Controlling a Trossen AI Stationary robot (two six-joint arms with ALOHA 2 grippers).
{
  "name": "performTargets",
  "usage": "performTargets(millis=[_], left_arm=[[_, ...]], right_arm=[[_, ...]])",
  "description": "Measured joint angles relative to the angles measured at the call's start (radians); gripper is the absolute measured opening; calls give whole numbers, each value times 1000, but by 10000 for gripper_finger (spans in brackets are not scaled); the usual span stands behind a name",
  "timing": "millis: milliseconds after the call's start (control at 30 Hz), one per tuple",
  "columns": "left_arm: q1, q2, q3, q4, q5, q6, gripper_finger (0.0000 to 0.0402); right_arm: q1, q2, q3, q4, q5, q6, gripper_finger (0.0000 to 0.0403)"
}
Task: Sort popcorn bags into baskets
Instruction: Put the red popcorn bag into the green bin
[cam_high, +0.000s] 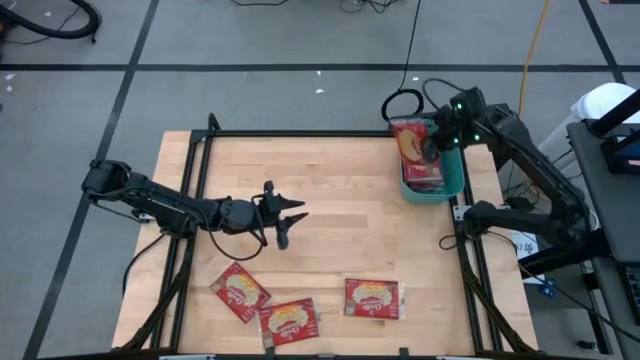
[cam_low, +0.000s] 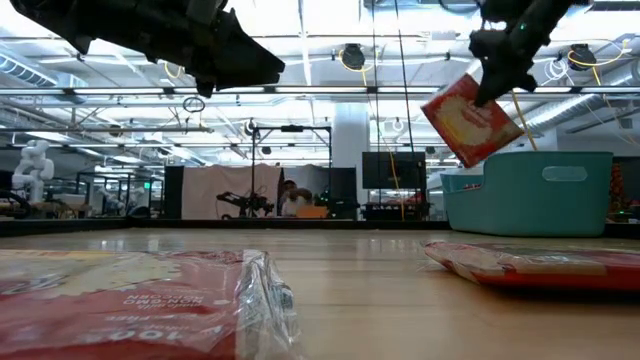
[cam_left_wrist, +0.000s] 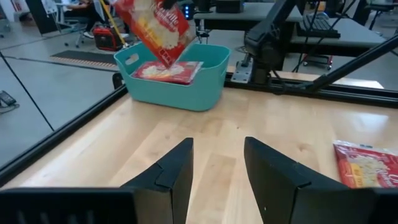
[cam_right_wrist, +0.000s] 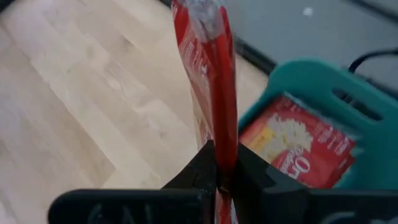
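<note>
Popcorn bag (cam_right_wrist: 211, 93) pinched by right gripper (cam_right_wrist: 217, 163) over teal basket (cam_high: 452, 178) (stacked bags (cam_left_wrist: 166, 71) inside); left gripper (cam_left_wrist: 217, 168) open, empty.

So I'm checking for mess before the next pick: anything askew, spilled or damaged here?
Nothing spilled or torn. The right gripper is shut on a red flat popcorn bag, which hangs tilted above the teal plastic basket. Three more bags lie flat at varied angles near the table's front edge. The left gripper is open, empty.
</note>
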Motion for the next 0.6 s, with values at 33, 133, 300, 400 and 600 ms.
performTargets(millis=[33,133,300,400,600], left_arm=[[-3,0,0,0,0,0,147],[-13,0,0,0,1,0,147],[-21,0,0,-12,2,0,147],[-21,0,0,-29,2,-13,147],[-22,0,0,-34,53,-68,147]], right_arm=[[-28,16,1,-11,-20,-13,19],[-96,64,0,-22,-44,-40,19],[-182,126,0,-27,-70,-69,19],[-212,164,1,-41,-71,-90,19],[-217,194,0,-38,-69,-105,19]])
